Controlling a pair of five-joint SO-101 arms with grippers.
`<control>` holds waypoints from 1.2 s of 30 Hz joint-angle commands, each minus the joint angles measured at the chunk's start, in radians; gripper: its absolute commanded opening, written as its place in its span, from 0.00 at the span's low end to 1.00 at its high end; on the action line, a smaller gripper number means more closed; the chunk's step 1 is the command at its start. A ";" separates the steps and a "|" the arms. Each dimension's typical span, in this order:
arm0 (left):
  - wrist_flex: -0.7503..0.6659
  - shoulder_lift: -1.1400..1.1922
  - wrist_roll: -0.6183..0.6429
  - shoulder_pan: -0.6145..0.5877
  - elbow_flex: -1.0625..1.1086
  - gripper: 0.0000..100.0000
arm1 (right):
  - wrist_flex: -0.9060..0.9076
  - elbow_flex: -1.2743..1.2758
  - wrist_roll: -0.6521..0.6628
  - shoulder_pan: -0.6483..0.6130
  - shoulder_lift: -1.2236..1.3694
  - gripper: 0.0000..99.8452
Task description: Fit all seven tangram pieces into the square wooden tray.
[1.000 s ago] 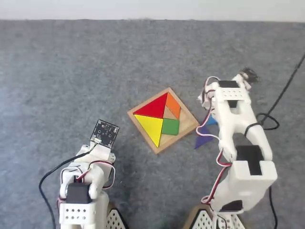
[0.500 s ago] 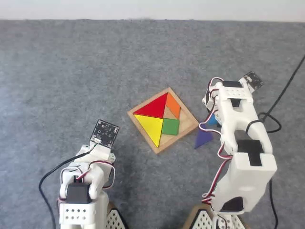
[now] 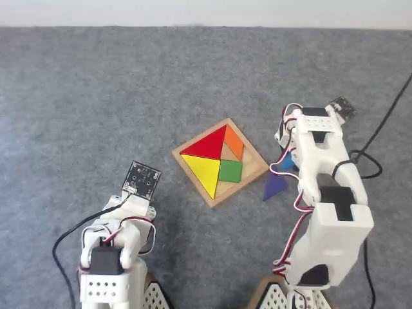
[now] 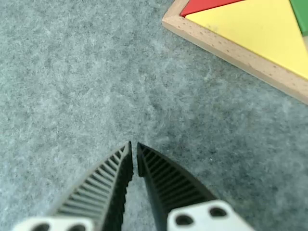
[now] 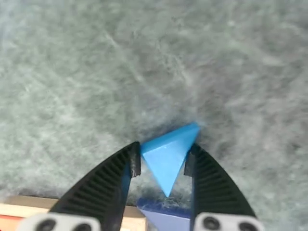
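Observation:
The square wooden tray lies mid-table as a diamond, holding a red triangle, a yellow triangle, an orange piece and a green square. Bare wood shows between them. A light blue triangle rests on the carpet just right of the tray, and my right gripper is shut on it, one finger touching each side. A purple triangle lies beside it, close to the tray's right corner. My left gripper hangs shut and empty over carpet, short of the tray's edge.
Grey carpet covers the whole table, with wide free room to the left of and behind the tray. A black cable trails at the right edge. The left arm sits low at the front left.
The right arm shifted a little to the right and its wrist turned over the light blue triangle during the first half second. The left arm and the tray pieces have not moved.

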 commanded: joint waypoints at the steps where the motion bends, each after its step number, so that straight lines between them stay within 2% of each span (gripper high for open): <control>1: 0.003 -0.023 -0.011 -0.005 -0.007 0.02 | 0.005 -0.034 0.032 0.021 -0.005 0.10; 9: 0.003 -0.023 -0.011 -0.005 -0.007 0.02 | 0.110 -0.054 0.167 -0.013 -0.140 0.06; 15: 0.003 -0.023 -0.011 -0.005 -0.007 0.02 | 0.159 0.011 0.230 -0.113 -0.326 0.06; 19: 0.003 -0.023 -0.011 -0.005 -0.007 0.02 | 0.119 0.100 0.264 -0.232 -0.346 0.06; 23: 0.003 -0.023 -0.011 -0.005 -0.007 0.02 | 0.018 0.178 0.238 -0.351 -0.337 0.06; 28: 0.003 -0.023 -0.011 -0.005 -0.007 0.02 | -0.015 0.178 0.183 -0.470 -0.315 0.06; 36: 0.003 -0.023 -0.011 -0.005 -0.007 0.02 | -0.025 0.176 0.130 -0.542 -0.260 0.06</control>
